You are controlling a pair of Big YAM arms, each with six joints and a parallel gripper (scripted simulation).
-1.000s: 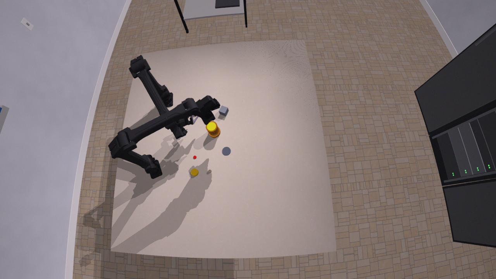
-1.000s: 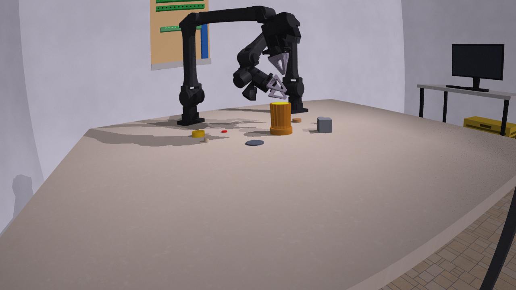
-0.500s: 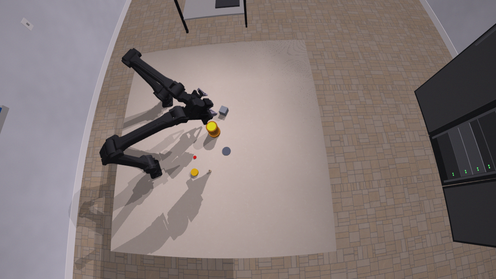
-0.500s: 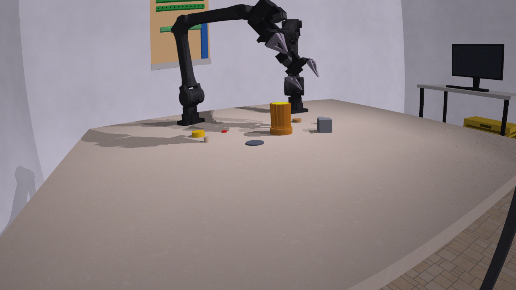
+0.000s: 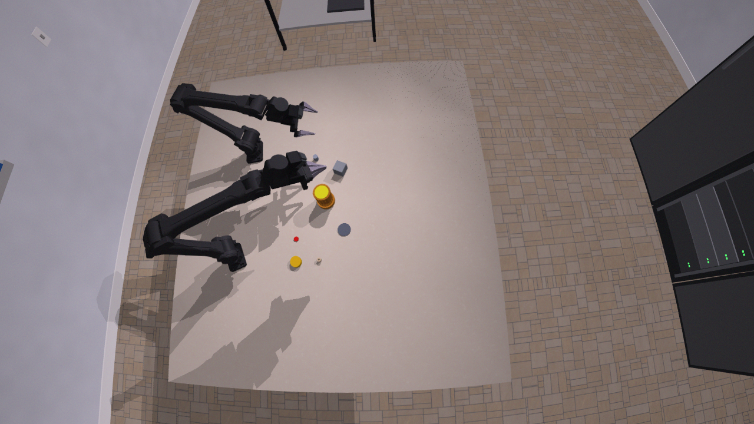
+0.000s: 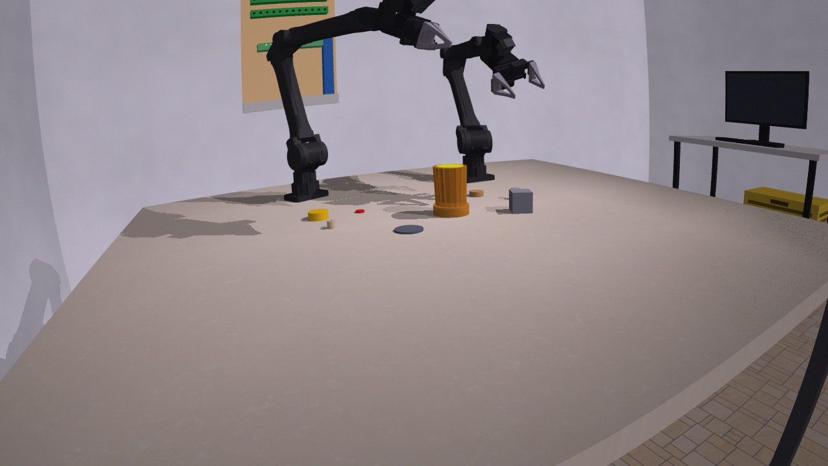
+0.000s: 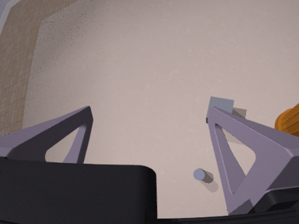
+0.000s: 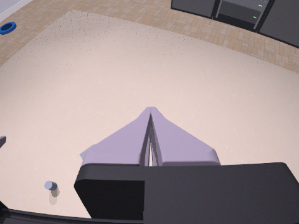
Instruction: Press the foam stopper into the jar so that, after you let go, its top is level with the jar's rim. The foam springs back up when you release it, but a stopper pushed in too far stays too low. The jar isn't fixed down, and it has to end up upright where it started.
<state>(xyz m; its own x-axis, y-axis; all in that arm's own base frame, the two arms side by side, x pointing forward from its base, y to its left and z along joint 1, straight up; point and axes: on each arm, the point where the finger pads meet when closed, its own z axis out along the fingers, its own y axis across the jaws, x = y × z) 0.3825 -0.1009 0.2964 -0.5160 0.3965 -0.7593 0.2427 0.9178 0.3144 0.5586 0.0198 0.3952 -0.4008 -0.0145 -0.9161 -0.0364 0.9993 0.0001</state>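
Saw counter bearing everything, places as per exterior view. Found left claw wide open, holding nothing, raised far right, well apart from jar; probably parked out of the way. Found right claw closed on nothing, high above jar; probably shut to make a blunt pusher, raised to let foam spring back. Logged jar upright at far middle: orange, ribbed, wider at base. Could not confirm start spot. Noted gray cube right of jar, apart, likely just clutter. Saw foam stopper inside jar mouth: bright yellow, round, flat-topped, untouched by either claw. Looked centered, near level with rim; exact height too fine to tell. Logged dark disc nearer and left, yellow disc farther left, red dot between yellow disc and jar. Judged pressing possibly done; wanted height check before another push, given overpress risk.

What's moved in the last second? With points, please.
Both claws rose from near the ribbed orange jar [image 5: 327, 202] [image 6: 450, 188] [image 7: 289, 124]: the left claw [image 5: 316, 122] [image 6: 529, 92] [image 7: 150, 112] swung away, the right claw [image 5: 326, 167] [image 6: 450, 44] [image 8: 151, 113] drew back. No grasp or release shows. Jar and round yellow foam stopper [image 5: 321, 191] [image 6: 449, 166] look unmoved.
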